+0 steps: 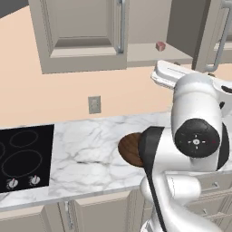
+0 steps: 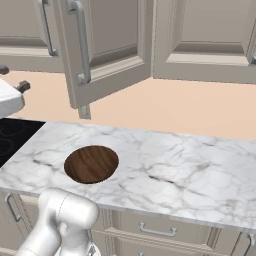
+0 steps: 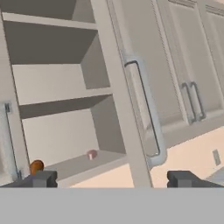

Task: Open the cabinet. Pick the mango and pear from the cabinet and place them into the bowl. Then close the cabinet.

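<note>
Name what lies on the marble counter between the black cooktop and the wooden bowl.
Nothing lies there: in the left base view the marble counter is bare between the cooktop and the bowl.

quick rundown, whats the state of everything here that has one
cabinet: right door swung open, left door shut
bowl: empty, upright on the counter
orange fruit: on the cabinet's bottom shelf
small pinkish item: on the same shelf, further in
gripper: jaws wide open, empty, facing the open cabinet
stove knobs: setting cannot be read
</note>
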{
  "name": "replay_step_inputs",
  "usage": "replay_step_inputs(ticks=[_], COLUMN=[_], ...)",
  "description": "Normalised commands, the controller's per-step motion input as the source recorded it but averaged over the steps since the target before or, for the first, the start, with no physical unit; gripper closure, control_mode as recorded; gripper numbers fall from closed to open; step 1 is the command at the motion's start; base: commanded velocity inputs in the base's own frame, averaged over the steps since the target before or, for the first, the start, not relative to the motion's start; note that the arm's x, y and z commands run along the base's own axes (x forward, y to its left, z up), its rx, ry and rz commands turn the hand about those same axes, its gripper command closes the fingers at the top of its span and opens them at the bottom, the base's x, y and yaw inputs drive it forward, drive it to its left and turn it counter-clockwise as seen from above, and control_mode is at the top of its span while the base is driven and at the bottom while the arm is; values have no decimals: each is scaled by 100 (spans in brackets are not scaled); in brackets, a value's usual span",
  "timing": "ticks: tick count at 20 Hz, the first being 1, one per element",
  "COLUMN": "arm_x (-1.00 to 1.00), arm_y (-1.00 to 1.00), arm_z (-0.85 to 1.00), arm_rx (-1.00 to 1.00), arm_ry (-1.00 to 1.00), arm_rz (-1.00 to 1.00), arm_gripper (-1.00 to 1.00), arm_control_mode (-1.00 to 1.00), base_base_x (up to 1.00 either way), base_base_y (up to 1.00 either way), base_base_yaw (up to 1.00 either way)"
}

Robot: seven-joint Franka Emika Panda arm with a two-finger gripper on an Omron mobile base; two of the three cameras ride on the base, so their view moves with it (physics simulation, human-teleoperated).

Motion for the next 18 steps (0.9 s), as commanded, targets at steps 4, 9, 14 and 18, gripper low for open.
replay_step_inputs(ticks=[4, 9, 14, 18], arm_x=[51, 49, 18, 1], arm_y=[0, -15, -49, -71], arm_z=[-8, -1, 0, 0], arm_rx=[-6, -1, 6, 11], arm_ry=[0, 8, 17, 18], arm_rz=[-31, -30, -31, -27], arm_gripper=[-100, -100, -100, -100], arm_control_mode=[-100, -100, -100, -100], base_base_x=[0, 0, 0, 0], base_base_y=[0, 0, 0, 0], base_base_yaw=[0, 0, 0, 0])
